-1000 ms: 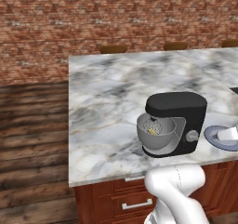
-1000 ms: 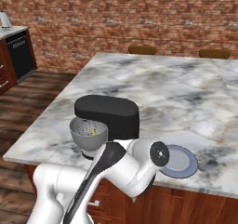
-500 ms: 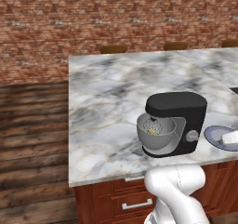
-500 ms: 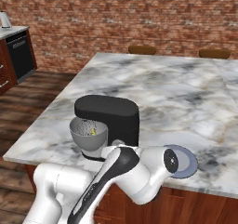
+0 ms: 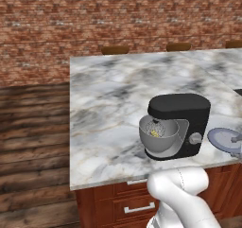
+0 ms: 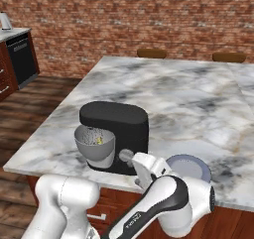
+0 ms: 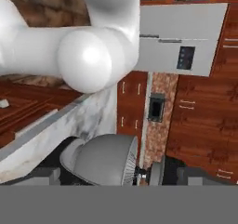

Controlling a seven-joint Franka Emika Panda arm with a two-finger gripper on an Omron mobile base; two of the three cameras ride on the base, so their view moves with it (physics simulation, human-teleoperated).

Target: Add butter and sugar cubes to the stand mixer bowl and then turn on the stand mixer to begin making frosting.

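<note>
Sideways, stand mixer [image 5: 178, 125], head lengthwise toward stand mixer bowl [image 5: 159, 136].

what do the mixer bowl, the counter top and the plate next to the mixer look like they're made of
Stand mixer bowl: looks like brushed metal, with plain smooth grey walls and a soft sheen. Counter top: apparently polished marble or a marble-look stone, white with grey and tan veining. Plate: flat, matte blue-grey, possibly glazed ceramic, though it could be plastic.

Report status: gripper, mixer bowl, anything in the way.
Gripper open, empty, low beside the stand mixer. Stand mixer bowl seated under the head, yellow bit inside. Blue-grey plate close by the hand.
</note>
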